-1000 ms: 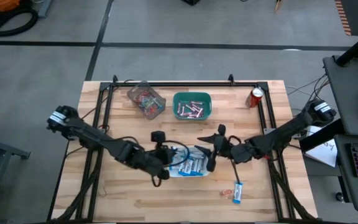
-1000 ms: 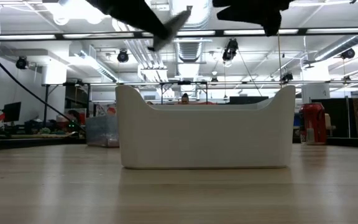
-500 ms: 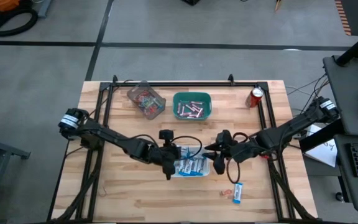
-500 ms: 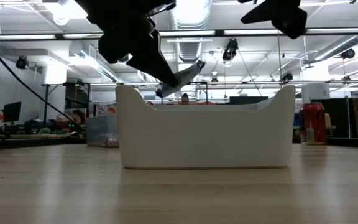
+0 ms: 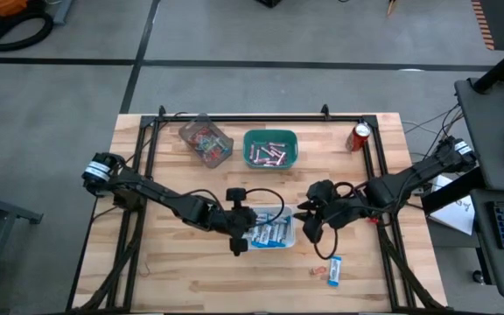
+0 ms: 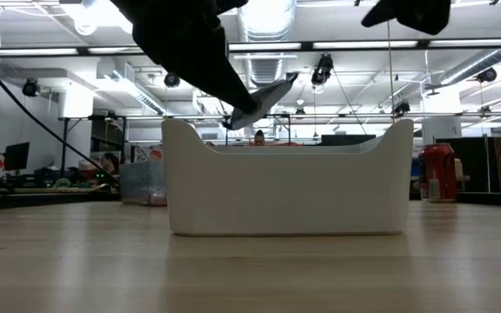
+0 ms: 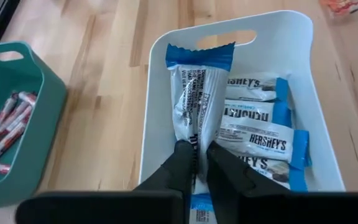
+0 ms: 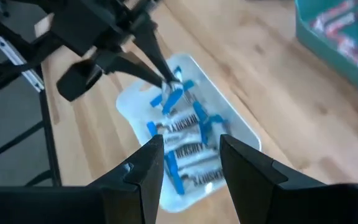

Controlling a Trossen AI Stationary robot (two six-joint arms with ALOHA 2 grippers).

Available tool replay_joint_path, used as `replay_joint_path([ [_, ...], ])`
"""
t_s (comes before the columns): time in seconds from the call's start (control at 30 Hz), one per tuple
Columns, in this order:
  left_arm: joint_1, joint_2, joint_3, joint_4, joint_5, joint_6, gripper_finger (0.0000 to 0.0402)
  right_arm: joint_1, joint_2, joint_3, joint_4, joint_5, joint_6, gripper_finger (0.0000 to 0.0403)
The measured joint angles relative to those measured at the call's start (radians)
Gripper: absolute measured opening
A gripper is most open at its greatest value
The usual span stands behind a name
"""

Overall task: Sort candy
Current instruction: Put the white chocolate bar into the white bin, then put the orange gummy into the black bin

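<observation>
Held packet: blue-and-white packet (image 7: pixel 197 99), hanging lengthwise above the white bin (image 7: pixel 319 99); small print on its wrapper cannot be read.
Packets in bin: several blue-and-white packets (image 7: pixel 253 138) lie flat in the white bin (image 5: pixel 289 234); the word "HERSHEY'S" is legible on three of them.
Other candy: pinkish-white sticks (image 5: pixel 268 154) in the teal bin (image 5: pixel 270 135) near the far edge of the bench (image 5: pixel 182 280); red-orange pieces (image 5: pixel 206 143) in the clear bin (image 5: pixel 223 138) just beside it; one loose blue-and-white packet (image 5: pixel 333 270) and one small red-orange piece (image 5: pixel 316 272) on the bench near the front edge.
Left jaws: left gripper (image 7: pixel 198 154) over the white bin, nearly closed, clenched on the lower part of the held packet, one finger on each face.
Right jaws: right gripper (image 8: pixel 190 163) raised beside the right end of the white bin, fingers parted, released, touching nothing.
Change from earlier frame: in the low view the held packet (image 6: pixel 263 97) sits slightly higher above the bin rim (image 6: pixel 285 152) than half a second ago; the right gripper (image 5: pixel 308 213) has shifted a little toward the right edge of the bench.
Surroundings: red soda can (image 5: pixel 360 136) upright near the far right corner of the bench.
</observation>
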Motion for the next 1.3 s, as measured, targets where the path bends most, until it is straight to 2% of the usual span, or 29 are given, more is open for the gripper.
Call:
replay_joint_path([
  [0.13,-0.001,0.000,0.000,0.000,0.003,-0.004,0.0049,0.000,0.000,-0.003,-0.040,-0.075,0.103,0.0148],
  [0.3,-0.002,-0.001,0.000,0.000,0.006,-0.004,0.0094,0.000,0.000,-0.024,-0.049,-0.222,0.183,0.0148],
  [0.43,-0.001,-0.005,0.000,-0.018,0.006,0.019,0.0126,0.002,0.000,-0.032,-0.059,-0.283,0.168,0.0148],
  [0.53,-0.005,-0.022,0.000,-0.045,0.007,0.024,0.0138,0.014,0.000,-0.038,-0.078,-0.320,0.088,0.0148],
  [0.7,-0.027,-0.088,-0.002,-0.061,0.007,0.052,0.0141,0.068,0.004,-0.052,-0.077,-0.312,-0.070,0.0148],
  [0.83,-0.052,-0.155,-0.018,-0.061,0.006,0.094,0.0142,0.118,0.048,-0.053,-0.071,-0.273,-0.126,0.0148],
  [0.93,-0.074,-0.211,-0.052,-0.042,0.006,0.101,0.0141,0.152,0.112,-0.053,-0.061,-0.262,-0.135,0.0148],
  [1.13,-0.141,-0.336,-0.163,0.098,0.006,0.101,0.0134,0.214,0.242,-0.040,-0.064,-0.261,-0.132,0.0148],
  [1.3,-0.186,-0.431,-0.239,0.188,0.006,0.117,0.0131,0.272,0.333,-0.016,-0.069,-0.270,-0.061,0.0148],
])
